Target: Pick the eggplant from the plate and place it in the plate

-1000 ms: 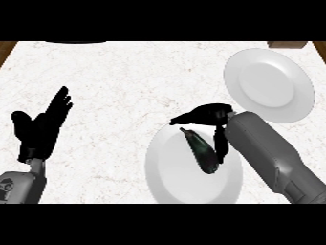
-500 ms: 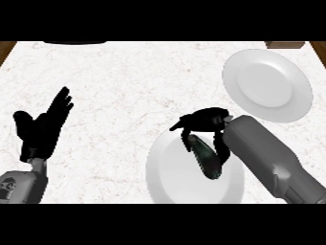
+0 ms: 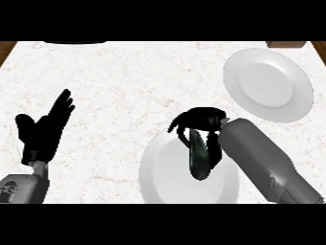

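A dark eggplant [image 3: 200,159] lies lengthwise on the near white plate [image 3: 167,178] at the lower middle of the counter. My right hand [image 3: 202,119] hovers over the eggplant's far end, fingers curled down around its tip. The grey right forearm [image 3: 260,161] lies to the plate's right. A second white plate [image 3: 267,84] with nothing on it sits at the far right. At the left of the view my left hand [image 3: 45,129] rests open with its fingers up.
The white marble counter [image 3: 123,81] has wooden edges at far left and far right. A dark round object [image 3: 75,42] shows at the top edge, and a small brown box [image 3: 287,44] at the top right corner.
My right hand has curled further and dropped onto the eggplant's far end. The view has shifted slightly. The left hand has stayed put.
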Action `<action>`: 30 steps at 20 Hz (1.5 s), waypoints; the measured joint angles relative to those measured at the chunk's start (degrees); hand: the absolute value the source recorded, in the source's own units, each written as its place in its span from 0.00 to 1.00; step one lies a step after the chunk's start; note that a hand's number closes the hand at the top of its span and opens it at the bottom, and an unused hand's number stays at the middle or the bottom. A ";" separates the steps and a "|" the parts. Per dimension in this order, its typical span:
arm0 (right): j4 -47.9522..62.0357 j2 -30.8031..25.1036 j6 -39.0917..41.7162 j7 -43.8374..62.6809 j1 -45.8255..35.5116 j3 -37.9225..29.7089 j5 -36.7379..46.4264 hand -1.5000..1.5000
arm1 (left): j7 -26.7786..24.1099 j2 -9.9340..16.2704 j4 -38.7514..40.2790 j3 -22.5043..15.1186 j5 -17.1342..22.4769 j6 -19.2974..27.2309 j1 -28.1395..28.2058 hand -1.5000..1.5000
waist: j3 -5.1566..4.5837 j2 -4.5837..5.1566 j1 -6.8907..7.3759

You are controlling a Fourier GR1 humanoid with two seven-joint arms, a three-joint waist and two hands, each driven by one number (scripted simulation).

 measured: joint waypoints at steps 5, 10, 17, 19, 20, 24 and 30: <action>3.04 3.19 -13.56 19.09 -3.35 -9.95 -0.67 1.00 | 0.41 0.80 0.01 0.81 0.37 -0.32 0.11 0.50 | 0.17 0.18 -0.30; 1.92 5.14 -32.06 35.54 -7.71 -15.51 3.13 1.00 | 0.92 0.88 -0.07 0.89 0.36 -0.33 -0.13 0.50 | 0.22 0.16 -0.46; -0.21 4.89 -53.47 55.42 -13.32 -16.93 15.46 1.00 | 0.87 1.24 -0.15 1.29 0.59 -0.96 -0.04 0.50 | 0.20 0.25 -0.40; -0.45 4.87 -57.62 60.04 -13.16 -17.28 18.51 1.00 | 1.07 1.22 0.14 1.45 0.75 -1.24 -0.22 0.50 | 0.23 0.40 -0.39; -0.55 4.55 -58.87 61.50 -13.33 -18.25 18.85 1.00 | 0.19 1.03 0.36 1.42 0.57 -1.33 0.47 0.50 | 0.24 0.49 -0.26; -2.87 3.20 -62.26 65.75 -11.16 -20.63 20.55 1.00 | 1.19 0.54 -0.01 1.64 0.11 -0.77 -0.28 0.50 | 0.28 0.61 -0.27; -4.24 -1.69 -63.83 64.54 -8.09 -26.17 18.59 1.00 | 1.26 0.84 0.28 2.47 -0.14 -1.96 -1.34 0.50 | 0.31 0.81 -0.01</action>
